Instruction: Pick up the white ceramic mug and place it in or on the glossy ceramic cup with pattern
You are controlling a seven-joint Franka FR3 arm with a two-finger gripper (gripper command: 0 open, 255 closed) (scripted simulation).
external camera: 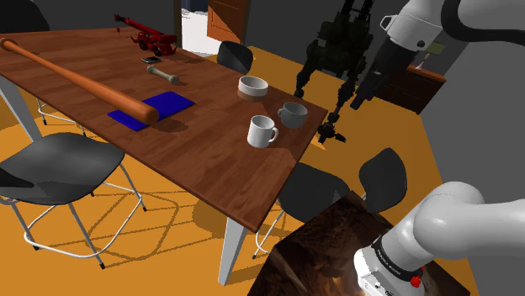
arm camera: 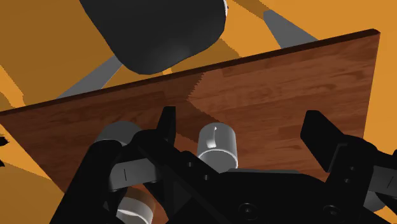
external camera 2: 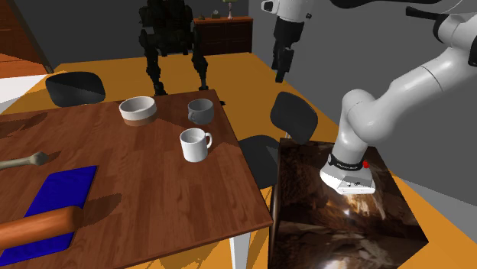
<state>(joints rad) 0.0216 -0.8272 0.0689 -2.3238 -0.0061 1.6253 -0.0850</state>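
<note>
My hand [arm camera: 242, 122] is open, fingers wide apart and holding nothing. It hangs high off the end of the table [external camera: 210, 160], with the white mug [arm camera: 217, 143] below and ahead of it, not yet between the fingers. The mug stands upright near that end of the table, its handle turned toward the edge on my stand's side. The grey cup [external camera: 293, 113] sits near it, apart but close, and the wide white cup with a brown foot [external camera: 252, 86] is a little farther in.

My worries are these. Coming down at this slant, one finger could catch the grey cup, or strike the mug's rim and shove it toward the edge. If I close across the handle instead of the round wall, I judge the mug will twist in my grip. I can't make out a pattern on either cup, so I may choose the wrong one. The mug also looks about as broad as the grey cup, so set on top it could tip off
</note>
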